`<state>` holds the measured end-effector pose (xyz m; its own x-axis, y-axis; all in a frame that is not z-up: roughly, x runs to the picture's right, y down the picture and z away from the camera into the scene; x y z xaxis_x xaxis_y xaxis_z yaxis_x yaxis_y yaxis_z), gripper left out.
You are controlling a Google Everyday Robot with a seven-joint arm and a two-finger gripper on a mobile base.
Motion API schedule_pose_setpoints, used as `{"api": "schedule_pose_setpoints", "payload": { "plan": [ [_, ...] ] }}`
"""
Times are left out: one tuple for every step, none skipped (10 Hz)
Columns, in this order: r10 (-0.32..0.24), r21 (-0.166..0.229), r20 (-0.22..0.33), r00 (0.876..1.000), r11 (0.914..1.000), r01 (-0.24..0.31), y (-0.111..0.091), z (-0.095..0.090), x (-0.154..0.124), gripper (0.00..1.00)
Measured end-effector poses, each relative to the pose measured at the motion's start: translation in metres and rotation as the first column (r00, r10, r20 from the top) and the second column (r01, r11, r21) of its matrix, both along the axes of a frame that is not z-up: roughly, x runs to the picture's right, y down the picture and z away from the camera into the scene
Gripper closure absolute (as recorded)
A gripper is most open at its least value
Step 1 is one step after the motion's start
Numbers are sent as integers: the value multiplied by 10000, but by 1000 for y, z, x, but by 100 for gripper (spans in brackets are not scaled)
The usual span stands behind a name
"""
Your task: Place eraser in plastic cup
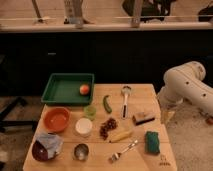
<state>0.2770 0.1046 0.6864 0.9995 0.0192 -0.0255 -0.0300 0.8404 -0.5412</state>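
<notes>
Eraser (pixel 144 118) lay flat on the wooden surface (pixel 146 93), toward its right edge, just right of the ladle (pixel 125 99) and above the teal sponge (pixel 152 142). It was a small rectangular block, pale top over a dark base. Judged light and firm with a little give, and probably matte and grippy rather than slick, so not fragile. Best hold looked to be across the two long sides at mid-length, coming from above. The block sat low, so the fingers would need to reach almost to the wood. Plastic cup (pixel 90 111) stood upright well to the left, near the surface's middle, just below the green tray (pixel 62 89) and above the white round container (pixel 83 127). The cup was translucent pale green, thin-walled and narrow-mouthed, and it looked light enough to tip if bumped. The eraser would likely have to go in end-first or tilted. End effector (pixel 166 114) hung off the right edge of the surface, beside the eraser but apart from it, jaws spread wide and empty. Other textures: a glossy green pepper (pixel 107 104), a dark grape cluster (pixel 107 127), a smooth orange bowl (pixel 56 119), a shiny steel cup (pixel 81 151) and a metal fork (pixel 122 150).
</notes>
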Motion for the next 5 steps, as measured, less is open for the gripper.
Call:
{"api": "schedule_pose_setpoints", "payload": {
  "plan": [
    [-1,1,0,10000,10000,1,0,0,0,20],
    [-20,22,23,10000,10000,20,0,0,0,20],
    [-142,89,176,9997,9999,140,0,3,-1,20],
    [-459,129,356,9983,9989,455,0,9,-4,20],
    [-885,101,747,9933,9961,880,2,20,-15,20]
  ]
}}
